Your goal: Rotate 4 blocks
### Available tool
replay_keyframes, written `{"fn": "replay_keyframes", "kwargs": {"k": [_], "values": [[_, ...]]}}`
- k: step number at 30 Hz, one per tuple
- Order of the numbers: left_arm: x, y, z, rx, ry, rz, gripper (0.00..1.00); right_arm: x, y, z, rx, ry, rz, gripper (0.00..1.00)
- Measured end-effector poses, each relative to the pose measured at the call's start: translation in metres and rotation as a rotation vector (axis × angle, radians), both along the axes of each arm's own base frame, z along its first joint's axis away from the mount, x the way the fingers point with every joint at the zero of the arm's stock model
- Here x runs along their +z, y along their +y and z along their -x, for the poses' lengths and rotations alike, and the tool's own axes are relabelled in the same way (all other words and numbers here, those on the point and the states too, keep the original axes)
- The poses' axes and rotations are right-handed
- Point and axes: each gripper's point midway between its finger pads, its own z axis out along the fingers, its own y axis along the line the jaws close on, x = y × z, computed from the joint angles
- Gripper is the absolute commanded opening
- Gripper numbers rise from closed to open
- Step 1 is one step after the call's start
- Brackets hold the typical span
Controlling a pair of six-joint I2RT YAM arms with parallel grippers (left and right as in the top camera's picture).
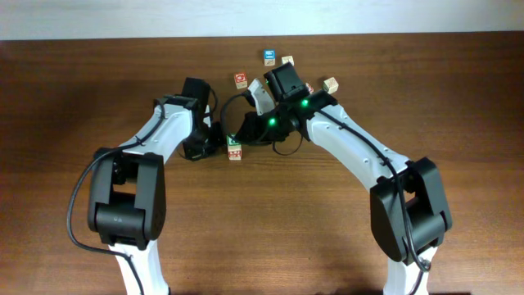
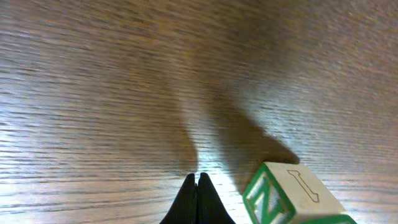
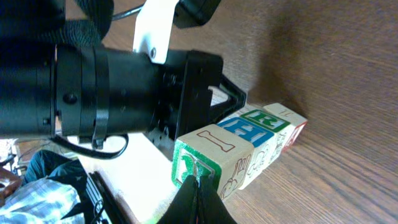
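A short stack of blocks (image 1: 234, 147) stands between my two arms. In the right wrist view the stack shows a green-faced block with a bone picture on its side, then a blue "B" block (image 3: 249, 132), then a green "R" block (image 3: 268, 118). My right gripper (image 3: 198, 186) (image 1: 240, 131) is shut, its tips against the green face of the nearest block. In the left wrist view the green "N" block (image 2: 292, 196) sits just right of my left gripper (image 2: 197, 180) (image 1: 216, 146), which is shut, empty and apart from it. Two pale tan blocks (image 1: 287, 61) (image 1: 331, 84) lie farther back.
A red-faced cube (image 1: 241, 79) and a blue-faced cube (image 1: 268, 56) sit near the far edge of the wooden table (image 1: 458, 98). The left arm's black wrist (image 3: 93, 81) fills the space just behind the stack. A black cable (image 1: 228, 106) loops between the arms.
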Motion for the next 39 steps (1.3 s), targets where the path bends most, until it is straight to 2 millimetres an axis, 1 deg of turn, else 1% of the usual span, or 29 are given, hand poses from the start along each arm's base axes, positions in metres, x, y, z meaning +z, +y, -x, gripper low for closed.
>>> {"fn": "replay_keyframes", "kwargs": {"k": [6, 10, 18, 28, 30, 39], "values": [[0.000, 0.022, -0.006, 0.060, -0.001, 0.000, 0.00, 0.000, 0.001, 0.001, -0.004, 0.008, 0.000, 0.04], [0.000, 0.029, -0.007, 0.078, -0.001, 0.001, 0.00, 0.000, 0.002, -0.001, -0.011, 0.003, 0.000, 0.04], [0.000, 0.031, -0.008, 0.083, -0.001, 0.001, 0.00, 0.001, 0.002, -0.010, -0.032, -0.037, 0.008, 0.05], [0.000, 0.031, -0.008, 0.083, -0.001, 0.001, 0.00, 0.002, 0.000, -0.014, -0.043, -0.050, 0.021, 0.06], [0.000, 0.031, -0.008, 0.083, -0.001, 0.001, 0.00, 0.003, 0.000, -0.014, -0.044, -0.050, 0.021, 0.11], [0.000, 0.031, -0.008, 0.083, -0.001, 0.001, 0.00, 0.005, 0.001, -0.015, -0.045, -0.049, 0.020, 0.11]]}}
